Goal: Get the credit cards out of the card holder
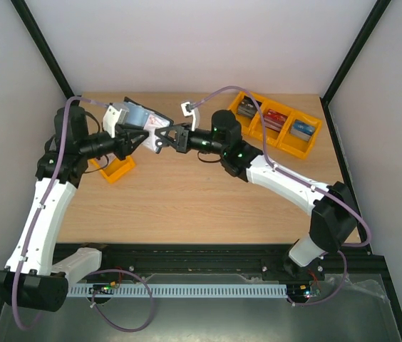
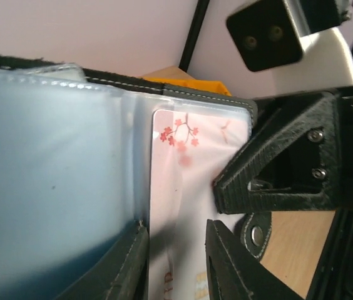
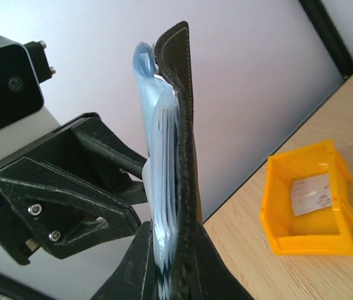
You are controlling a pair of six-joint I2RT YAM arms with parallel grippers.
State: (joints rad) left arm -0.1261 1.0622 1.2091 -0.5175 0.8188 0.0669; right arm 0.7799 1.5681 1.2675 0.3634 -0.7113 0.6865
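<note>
Black leather of the card holder [image 1: 144, 118] hangs above the table [image 1: 208, 206] at about eleven o'clock, its lower edge clenched in the right tool [image 1: 160, 135]. The left tool [image 1: 134, 140] is closing, its fingers [image 2: 230, 262] parted either side of a pale blossom-printed card [image 2: 189, 181] lodged in a clear pocket. Another card [image 3: 311, 195] lies in the yellow bin [image 3: 314, 242] at seven o'clock of the holder, so this looks like the pulling-out step. I judge the left tool must next pinch the card's exposed edge and draw it straight out while the right steadies the holder.
</note>
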